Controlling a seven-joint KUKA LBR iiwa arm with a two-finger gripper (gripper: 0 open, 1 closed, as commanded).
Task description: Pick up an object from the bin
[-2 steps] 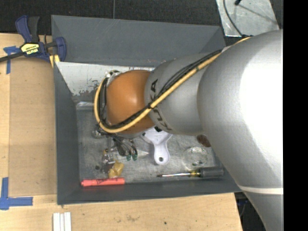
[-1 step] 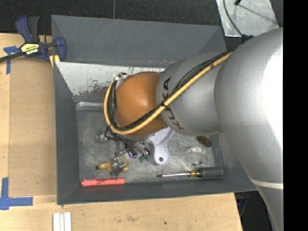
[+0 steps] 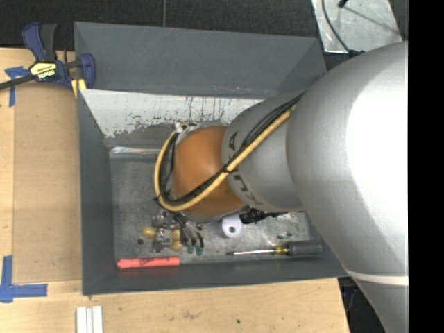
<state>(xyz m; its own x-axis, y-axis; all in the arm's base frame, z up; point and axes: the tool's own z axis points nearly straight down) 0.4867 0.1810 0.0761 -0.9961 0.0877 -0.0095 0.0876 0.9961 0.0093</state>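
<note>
Three loose things lay on the floor of the bin [image 3: 97, 207] around the hand [image 3: 170, 236]: a red stick [image 3: 148, 262] shaped like a marker just beneath it toward the near wall, a white round piece [image 3: 232, 227] beside it on the arm's side, and a thin screwdriver [image 3: 274, 252] with a dark handle farther out, beyond the white piece. The hand hung low under the orange wrist cover [image 3: 198, 172], close over the floor and nearest the red stick, though whether it touched the stick could not be told. How wide the hand stood, or whether anything sat in it, could not be told either.
</note>
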